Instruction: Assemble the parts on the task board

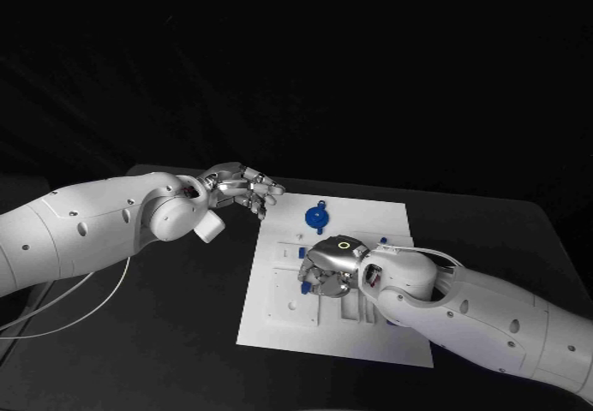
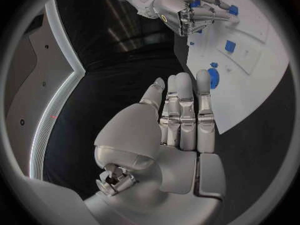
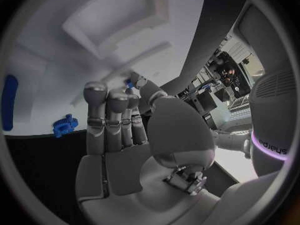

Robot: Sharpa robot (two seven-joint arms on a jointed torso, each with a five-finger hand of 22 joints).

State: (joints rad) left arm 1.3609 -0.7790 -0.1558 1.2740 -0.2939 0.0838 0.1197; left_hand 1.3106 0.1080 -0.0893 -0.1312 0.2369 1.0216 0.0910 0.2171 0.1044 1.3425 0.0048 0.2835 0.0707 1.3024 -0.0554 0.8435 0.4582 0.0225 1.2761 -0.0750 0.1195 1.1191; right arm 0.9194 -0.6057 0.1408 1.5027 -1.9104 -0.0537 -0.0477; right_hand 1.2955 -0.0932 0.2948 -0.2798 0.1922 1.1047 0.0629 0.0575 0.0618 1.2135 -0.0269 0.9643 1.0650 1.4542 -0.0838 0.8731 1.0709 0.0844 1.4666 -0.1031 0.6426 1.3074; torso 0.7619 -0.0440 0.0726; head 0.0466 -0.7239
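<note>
The white task board [image 1: 278,317] lies in the middle of the black table. My right hand [image 1: 332,267] is low over the board's middle, fingers pointing down at it. A small blue part [image 3: 129,83] shows at its thumb tip against a finger, so it looks pinched there. A round blue part [image 1: 319,217] lies near the board's far edge, and a small toothed blue part [image 3: 65,125] lies by the board's edge. My left hand [image 1: 242,189] hovers beside the board's far left corner. Its fingers [image 2: 181,115] are straight and side by side and hold nothing.
Another small blue part [image 1: 385,240] sits on the board just beyond my right hand. A white cable [image 1: 86,301] hangs under my left arm at the table's left side. The board has raised white blocks and slots [image 1: 290,253].
</note>
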